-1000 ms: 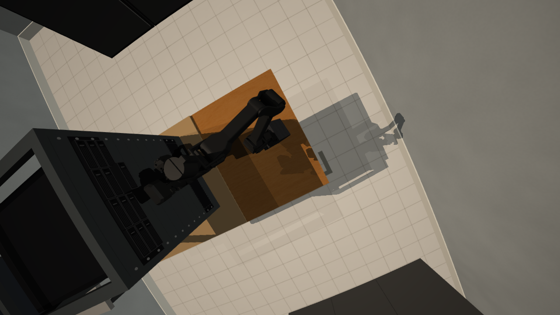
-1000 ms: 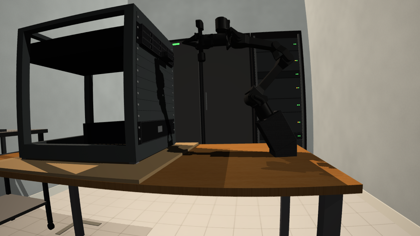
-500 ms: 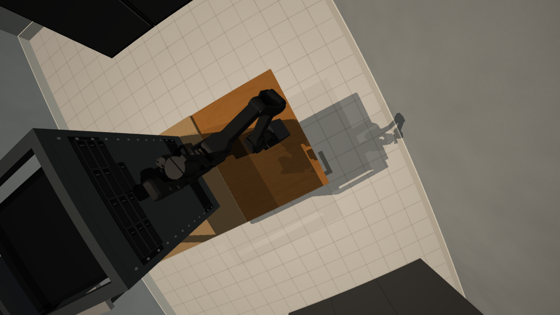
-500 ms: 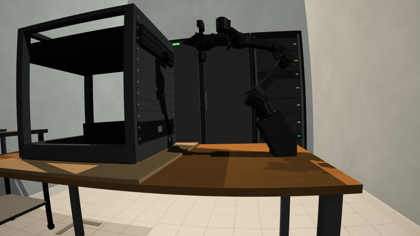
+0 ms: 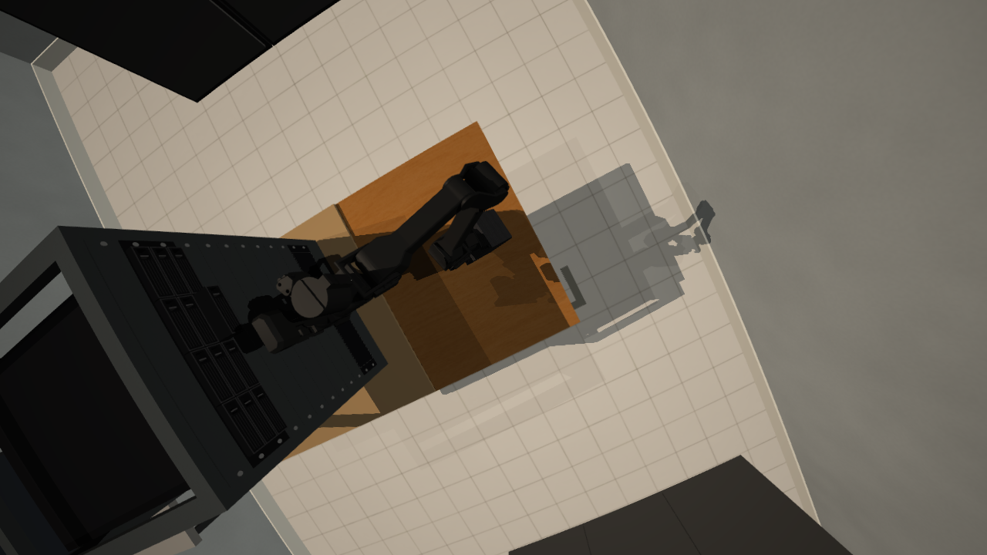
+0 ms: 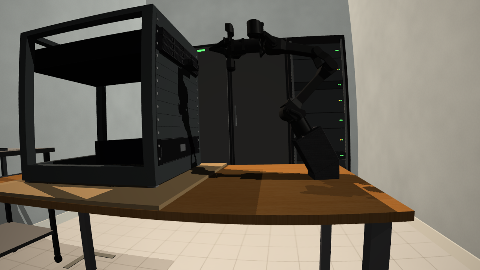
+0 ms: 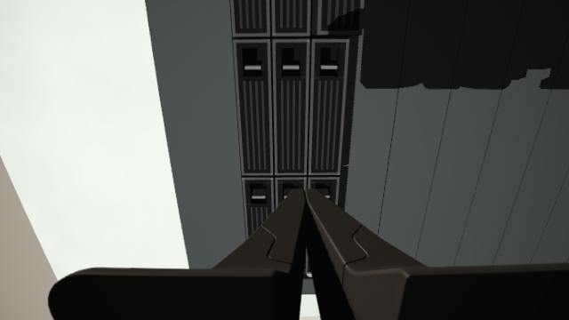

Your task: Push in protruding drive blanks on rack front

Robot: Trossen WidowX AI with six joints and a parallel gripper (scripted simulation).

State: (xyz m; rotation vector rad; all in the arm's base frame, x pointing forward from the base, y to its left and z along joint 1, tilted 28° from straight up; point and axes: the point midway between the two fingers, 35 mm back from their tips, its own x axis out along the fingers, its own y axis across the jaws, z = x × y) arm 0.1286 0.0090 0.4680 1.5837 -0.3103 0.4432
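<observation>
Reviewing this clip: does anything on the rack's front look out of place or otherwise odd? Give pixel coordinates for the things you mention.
Yes. One drive blank (image 5: 222,311) (image 6: 188,63) (image 7: 339,14), in the lowest row of the bay near the top of the rack (image 5: 124,358) (image 6: 148,100) (image 7: 200,89), juts forward of its neighbours, which look about level. The rack itself looks upright, with no visible damage.
</observation>
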